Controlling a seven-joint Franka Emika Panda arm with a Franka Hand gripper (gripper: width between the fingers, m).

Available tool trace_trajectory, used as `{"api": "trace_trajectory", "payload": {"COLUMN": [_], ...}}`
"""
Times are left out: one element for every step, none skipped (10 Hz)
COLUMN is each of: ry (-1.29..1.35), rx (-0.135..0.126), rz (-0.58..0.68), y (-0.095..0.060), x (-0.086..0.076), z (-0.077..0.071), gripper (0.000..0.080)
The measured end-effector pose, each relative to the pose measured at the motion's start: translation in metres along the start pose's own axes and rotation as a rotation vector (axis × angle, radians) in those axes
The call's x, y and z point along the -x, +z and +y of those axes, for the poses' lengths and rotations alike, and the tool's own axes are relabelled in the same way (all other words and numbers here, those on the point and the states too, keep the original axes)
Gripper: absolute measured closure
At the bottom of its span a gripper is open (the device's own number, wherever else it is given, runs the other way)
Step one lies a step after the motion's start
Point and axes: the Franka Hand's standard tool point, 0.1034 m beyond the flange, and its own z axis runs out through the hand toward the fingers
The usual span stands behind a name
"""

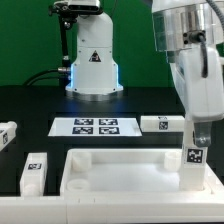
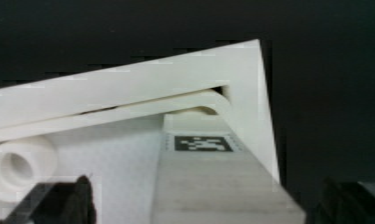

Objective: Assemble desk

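The white rimmed tabletop lies at the front of the black table. One tagged leg stands upright at its corner on the exterior view's right. My gripper is over that leg's top. In the wrist view the leg runs between my fingers with a gap on each side, so my gripper is open around it. The tabletop corner and a round socket show there. Three loose legs lie on the table: one at the far left, one front left, one behind the tabletop.
The marker board lies flat behind the tabletop. The white robot base with a triangle mark stands at the back, with cables to its left.
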Motion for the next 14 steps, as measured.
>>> {"api": "trace_trajectory", "payload": {"ry": [-0.066,-0.099,-0.096,-0.102,-0.102,-0.103,-0.103,-0.104,-0.134,-0.131,-0.12,-0.219,-0.307,-0.386], "rx": [-0.006,-0.005,0.042,0.027,0.032,0.031,0.032,0.032,0.03,0.022,0.031,0.055,0.048,0.05], "rz": [-0.007,-0.019,-0.038,-0.034,-0.032,-0.033,-0.032,-0.032,-0.033,-0.032,-0.039,-0.037,-0.038,-0.039], "y": [-0.009,-0.024,-0.035,-0.033,-0.03,-0.03,-0.03,-0.029,-0.029,-0.03,-0.031,-0.035,-0.034,-0.032], "x": [0.002,0.007,0.016,0.014,0.013,0.014,0.014,0.013,0.013,0.01,0.005,0.005,0.004,0.004], "z": [-0.003,-0.003,0.004,0.001,0.002,0.002,0.002,0.002,0.003,0.018,0.042,0.049,0.047,0.048], "gripper": [0.0156,0.0151,0.0151,0.015,0.015,0.015,0.015,0.015,0.015,0.015,0.015,0.015,0.015,0.015]}}
